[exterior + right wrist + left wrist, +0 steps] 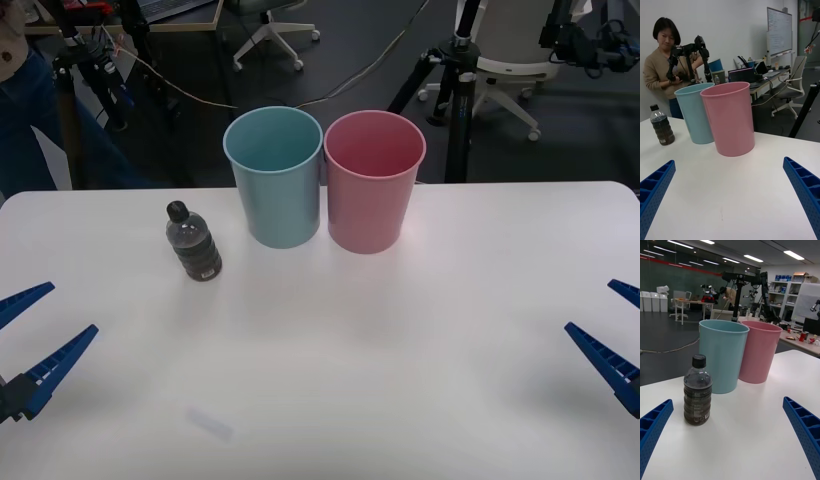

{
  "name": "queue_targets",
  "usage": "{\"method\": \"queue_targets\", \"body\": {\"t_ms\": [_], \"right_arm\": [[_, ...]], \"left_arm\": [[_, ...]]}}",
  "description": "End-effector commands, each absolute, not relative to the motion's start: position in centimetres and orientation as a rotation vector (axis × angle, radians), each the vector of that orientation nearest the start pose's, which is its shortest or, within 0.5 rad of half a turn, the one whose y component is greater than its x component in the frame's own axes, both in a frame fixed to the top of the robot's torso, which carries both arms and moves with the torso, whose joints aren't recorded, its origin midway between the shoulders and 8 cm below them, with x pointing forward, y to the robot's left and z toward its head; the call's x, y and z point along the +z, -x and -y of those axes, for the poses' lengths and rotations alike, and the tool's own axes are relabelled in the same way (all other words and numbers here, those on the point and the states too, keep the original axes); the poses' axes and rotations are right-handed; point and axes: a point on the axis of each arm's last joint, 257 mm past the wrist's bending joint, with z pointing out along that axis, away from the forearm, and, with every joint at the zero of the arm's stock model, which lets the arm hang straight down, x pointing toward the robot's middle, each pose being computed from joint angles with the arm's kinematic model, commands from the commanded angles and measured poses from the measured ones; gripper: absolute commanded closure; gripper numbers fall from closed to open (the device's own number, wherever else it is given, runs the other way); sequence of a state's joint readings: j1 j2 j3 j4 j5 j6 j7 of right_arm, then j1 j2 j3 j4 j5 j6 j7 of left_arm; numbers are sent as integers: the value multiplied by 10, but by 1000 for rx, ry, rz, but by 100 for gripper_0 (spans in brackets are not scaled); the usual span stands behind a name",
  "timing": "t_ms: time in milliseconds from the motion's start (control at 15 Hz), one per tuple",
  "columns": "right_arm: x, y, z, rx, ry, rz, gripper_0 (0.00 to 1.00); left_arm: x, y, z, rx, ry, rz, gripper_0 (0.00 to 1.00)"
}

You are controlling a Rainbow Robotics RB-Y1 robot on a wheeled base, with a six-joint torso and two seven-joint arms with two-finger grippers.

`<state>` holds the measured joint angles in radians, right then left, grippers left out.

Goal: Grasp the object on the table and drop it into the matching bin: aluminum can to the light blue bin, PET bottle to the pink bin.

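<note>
L gripper [28,340] sits low at the left edge of the front view, blue fingers spread wide, nothing held; R gripper [612,335] mirrors it at the right edge, also wide and empty. Both hover over the white table [400,400], well apart from everything. Up and right of the L gripper the PET bottle [193,242] stands upright in the left-centre of the frame, near the light blue bin [275,178] but not touching it; the pink bin [373,182] is just beside the blue one, to its right. Risks, as I judge them: bottle is small and narrow w/ a round body, so an off-centre approach could knock it over and let it roll; the nearest bin is the wrong one, so a short carry drops it in blue instead of pink. Bottle: clear plastic, black screw cap, dark brownish liquid, dark label band, much shorter than the bins.
</note>
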<state>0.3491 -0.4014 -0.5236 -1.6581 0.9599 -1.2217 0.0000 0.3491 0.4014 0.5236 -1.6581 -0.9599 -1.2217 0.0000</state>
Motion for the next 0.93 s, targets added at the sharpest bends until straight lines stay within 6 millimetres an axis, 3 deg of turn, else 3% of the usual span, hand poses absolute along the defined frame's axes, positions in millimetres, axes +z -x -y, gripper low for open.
{"method": "queue_targets", "body": {"t_ms": [67,933], "right_arm": [[-169,-342,330,567,465,-1441,0],[-169,-342,330,567,465,-1441,0]], "left_arm": [[-178,-343,-322,-582,-466,-1452,0],[-191,-350,-318,-555,-471,-1473,0]]}}
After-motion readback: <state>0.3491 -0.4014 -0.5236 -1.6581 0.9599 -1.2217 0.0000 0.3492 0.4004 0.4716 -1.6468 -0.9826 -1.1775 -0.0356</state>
